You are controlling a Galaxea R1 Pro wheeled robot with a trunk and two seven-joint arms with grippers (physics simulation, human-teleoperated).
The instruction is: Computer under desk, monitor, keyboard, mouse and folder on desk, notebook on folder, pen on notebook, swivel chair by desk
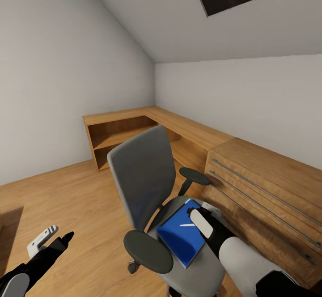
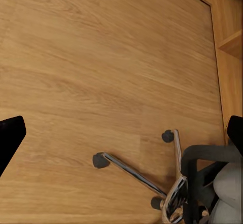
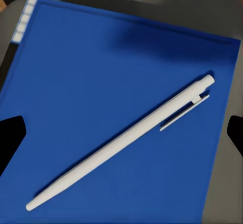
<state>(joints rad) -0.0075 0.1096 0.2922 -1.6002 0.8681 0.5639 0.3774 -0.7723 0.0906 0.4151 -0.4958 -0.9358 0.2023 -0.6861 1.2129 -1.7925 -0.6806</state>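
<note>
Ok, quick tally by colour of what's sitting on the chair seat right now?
Blue: 1, the folder, flat on the swivel chair seat.
White: 1, the pen, lying on the folder.
Total: 2 things. The right gripper hovers over them.

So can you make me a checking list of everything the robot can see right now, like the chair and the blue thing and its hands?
Surface: swivel chair seat, grey, carrying the folder.
Job's things: blue folder flat on the seat; white pen lying diagonally on the folder.
Clutter: nothing seen.
Grippers: right gripper open, hovering over the pen and folder; left gripper open, over bare wooden floor beside the chair's chrome base.
Cables: nothing seen.
Surroundings: light wooden corner shelving, wooden drawer unit beside the chair, white walls, sloped ceiling.
</note>
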